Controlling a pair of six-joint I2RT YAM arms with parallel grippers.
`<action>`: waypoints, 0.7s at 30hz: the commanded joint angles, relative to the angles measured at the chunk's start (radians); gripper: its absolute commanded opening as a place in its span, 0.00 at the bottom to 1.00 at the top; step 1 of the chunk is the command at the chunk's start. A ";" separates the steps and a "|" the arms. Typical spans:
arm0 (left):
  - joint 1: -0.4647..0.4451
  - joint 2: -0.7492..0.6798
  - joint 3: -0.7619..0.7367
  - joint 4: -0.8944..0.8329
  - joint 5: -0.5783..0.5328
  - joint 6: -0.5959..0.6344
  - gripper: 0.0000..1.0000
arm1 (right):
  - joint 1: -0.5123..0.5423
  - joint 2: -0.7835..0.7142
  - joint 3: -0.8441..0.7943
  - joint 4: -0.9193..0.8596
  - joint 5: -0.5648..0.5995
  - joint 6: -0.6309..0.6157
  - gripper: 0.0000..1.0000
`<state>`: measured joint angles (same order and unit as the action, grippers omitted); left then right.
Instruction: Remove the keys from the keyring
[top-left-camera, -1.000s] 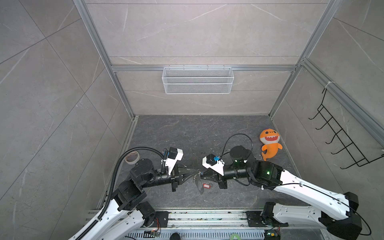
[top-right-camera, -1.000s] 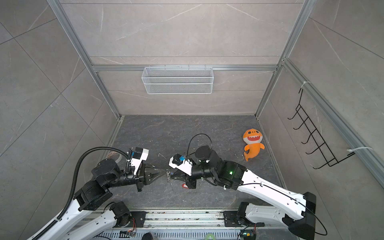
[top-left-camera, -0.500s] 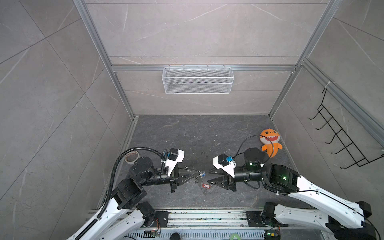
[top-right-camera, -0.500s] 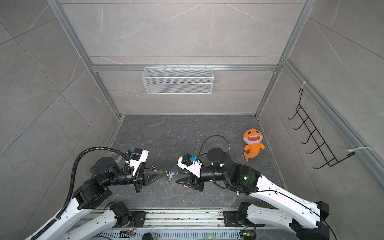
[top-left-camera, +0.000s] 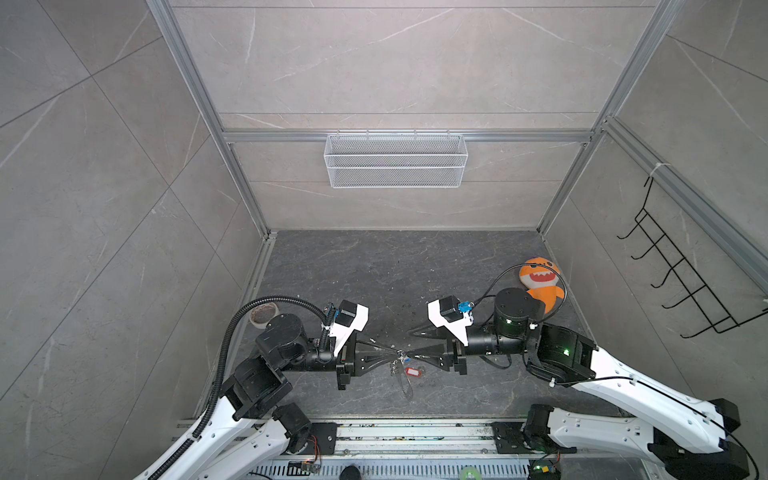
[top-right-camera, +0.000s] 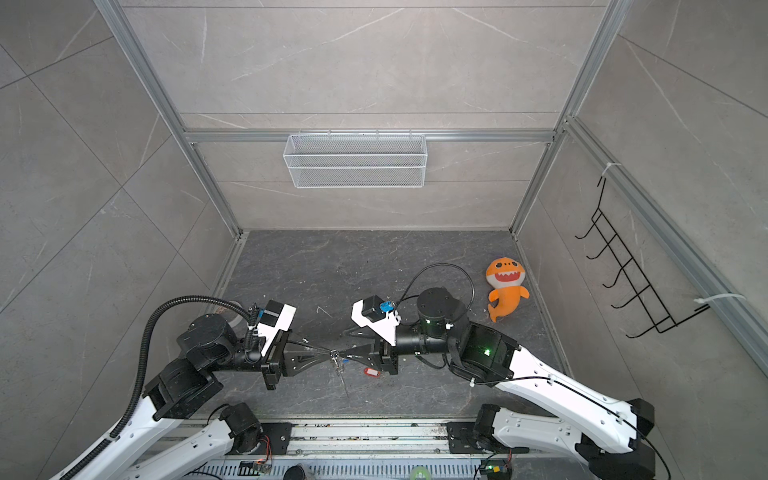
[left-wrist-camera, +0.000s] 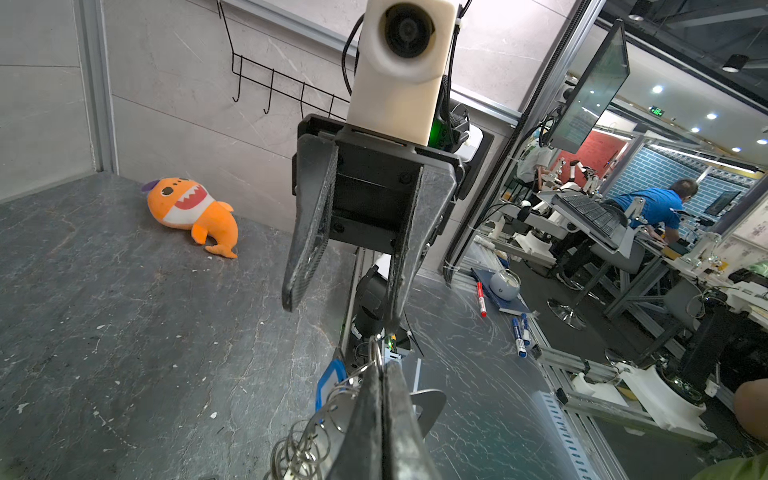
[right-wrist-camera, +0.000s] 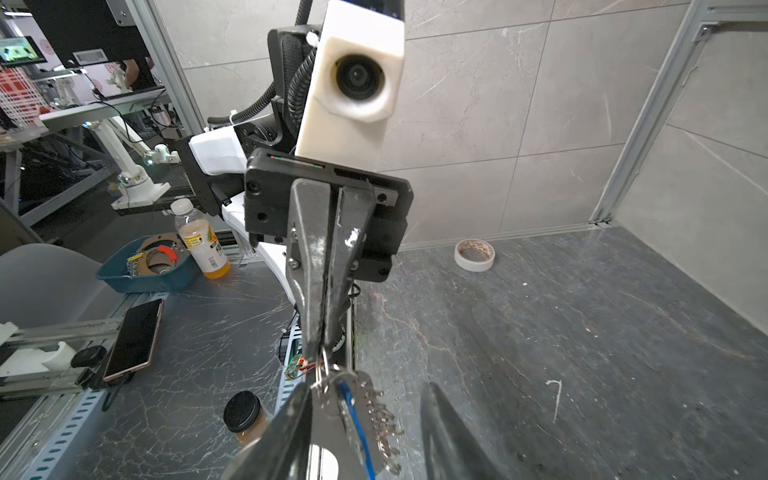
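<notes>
Centrally, lower frame: my left gripper clamps the flat grey keyring, its silver rings coiled, blue-tagged key alongside; my right gripper gapes open around it. Red-tagged key lies on marbled floor; beyond, plush shark.

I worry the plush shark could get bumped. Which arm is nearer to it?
Right. The right arm has its round joint right beside the plush shark; the left arm works on the opposite side, the left gripper shut on the keyring.

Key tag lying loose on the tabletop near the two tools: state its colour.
The key tag is red. It shows best in a top view.
</notes>
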<state>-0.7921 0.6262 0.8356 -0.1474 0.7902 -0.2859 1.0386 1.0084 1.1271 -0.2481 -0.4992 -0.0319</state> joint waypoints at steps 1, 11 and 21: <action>-0.001 -0.010 0.027 0.074 0.015 0.008 0.00 | 0.005 0.007 0.009 0.072 -0.063 0.045 0.44; -0.001 -0.021 0.022 0.081 -0.014 0.004 0.00 | 0.005 0.033 -0.044 0.118 -0.125 0.108 0.35; -0.001 -0.034 0.013 0.081 -0.070 0.005 0.00 | 0.005 0.031 -0.076 0.147 -0.142 0.135 0.19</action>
<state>-0.7921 0.6037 0.8356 -0.1265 0.7444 -0.2863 1.0386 1.0447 1.0637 -0.1371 -0.6167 0.0822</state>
